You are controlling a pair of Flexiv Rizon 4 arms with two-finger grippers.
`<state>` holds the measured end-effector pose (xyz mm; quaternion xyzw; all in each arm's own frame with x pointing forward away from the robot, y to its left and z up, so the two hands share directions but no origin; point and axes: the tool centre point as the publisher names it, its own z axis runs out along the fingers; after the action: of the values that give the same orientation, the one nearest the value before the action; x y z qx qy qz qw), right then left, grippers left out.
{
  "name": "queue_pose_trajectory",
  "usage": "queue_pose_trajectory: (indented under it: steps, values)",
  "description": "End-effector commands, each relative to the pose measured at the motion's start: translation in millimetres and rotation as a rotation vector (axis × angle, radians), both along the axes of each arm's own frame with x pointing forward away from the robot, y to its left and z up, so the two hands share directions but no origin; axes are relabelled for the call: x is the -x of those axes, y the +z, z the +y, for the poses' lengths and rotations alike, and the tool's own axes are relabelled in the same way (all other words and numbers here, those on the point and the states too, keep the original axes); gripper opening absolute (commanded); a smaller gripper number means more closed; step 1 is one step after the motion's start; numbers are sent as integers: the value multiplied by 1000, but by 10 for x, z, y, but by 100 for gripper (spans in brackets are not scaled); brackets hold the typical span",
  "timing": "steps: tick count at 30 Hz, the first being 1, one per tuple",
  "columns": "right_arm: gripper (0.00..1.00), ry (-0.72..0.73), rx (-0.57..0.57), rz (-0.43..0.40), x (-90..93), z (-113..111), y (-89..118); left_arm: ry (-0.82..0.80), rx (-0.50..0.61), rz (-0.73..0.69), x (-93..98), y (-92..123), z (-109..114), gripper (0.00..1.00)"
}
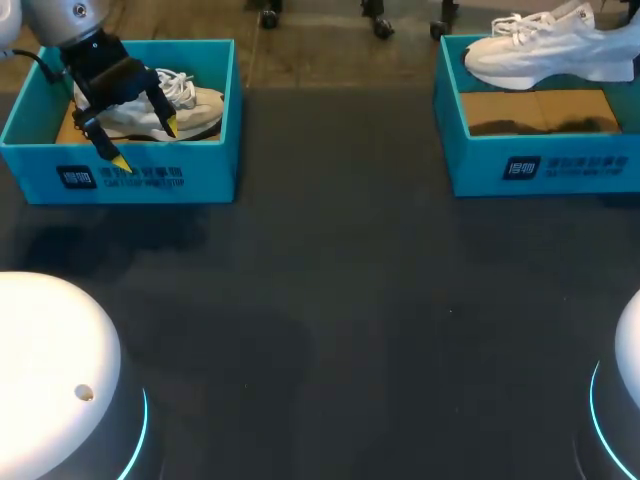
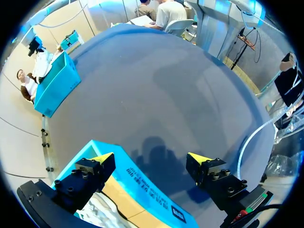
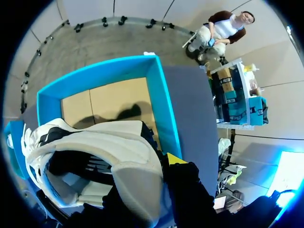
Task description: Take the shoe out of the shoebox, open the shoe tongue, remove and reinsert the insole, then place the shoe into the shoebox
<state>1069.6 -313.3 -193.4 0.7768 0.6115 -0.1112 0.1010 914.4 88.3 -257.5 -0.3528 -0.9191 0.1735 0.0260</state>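
The table (image 1: pixel 340 300) has a dark, matt, smooth top. The shoebox at its far left corner (image 1: pixel 120 178) and the shoebox at its far right corner (image 1: pixel 540 165) are matt teal cardboard, raw brown inside. The white shoe (image 1: pixel 545 45) looks smooth, with cloth laces. The left gripper (image 1: pixel 145 143) is matt black.

Resting on a dark grey table (image 1: pixel 330 300), well apart near its far edge: left shoebox (image 1: pixel 120 180) sitting at the far left corner, right shoebox (image 1: pixel 540 165) at the far right. Both turquoise, lying open, printed walls facing the near edge.
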Motion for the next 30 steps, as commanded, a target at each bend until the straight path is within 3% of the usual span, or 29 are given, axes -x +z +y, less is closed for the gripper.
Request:
queue_pose_trajectory:
  steps: [1,4,8,14,24,30]
  values:
    - [0,-2,-1,7,-29,3,25,-2,-3,1,-9,1,3,100]
    - [0,-11,-34,27,-74,-53,-193,-2,-3,1,-9,1,3,100]
    - [0,-27,-40,30,-49,-106,-329,-2,-3,1,-9,1,3,100]
    - [0,-71,-61,10,18,-215,-419,-2,-3,1,-9,1,3,100]
    - [0,-71,-61,10,18,-215,-419,-2,-3,1,-9,1,3,100]
    - [0,-82,-51,21,-18,-266,-623,-2,-3,1,-9,1,3,100]
